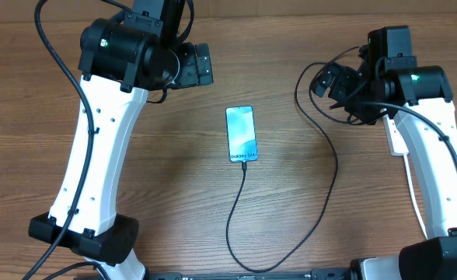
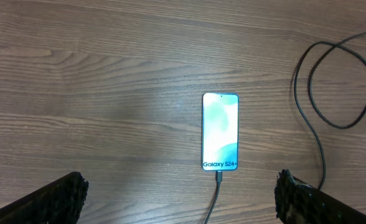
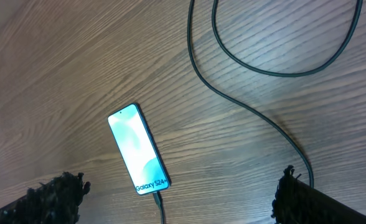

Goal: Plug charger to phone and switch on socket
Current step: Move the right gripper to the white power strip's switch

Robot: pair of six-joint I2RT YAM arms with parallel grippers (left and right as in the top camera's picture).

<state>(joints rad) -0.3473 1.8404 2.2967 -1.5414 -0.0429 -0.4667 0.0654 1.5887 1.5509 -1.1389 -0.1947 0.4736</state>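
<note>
Tip of charger [image 2: 220, 178] sat in phone [image 2: 220, 130], frame centre: plugging done. The socket went unseen; switching judged pending. Both left gripper [image 2: 182, 193] and right gripper [image 3: 180, 186] gaped empty.

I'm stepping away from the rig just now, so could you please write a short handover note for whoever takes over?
The left gripper is open and empty, and so is the right gripper; both are above the table.
The phone lies screen-up and lit at mid-table.
The charger has its tip in the phone's near end; its cable loops away toward the right arm.
Done: charger plugged into phone.
To do: switch on the socket. It is hidden in these views, so its switch state cannot be told.
</note>
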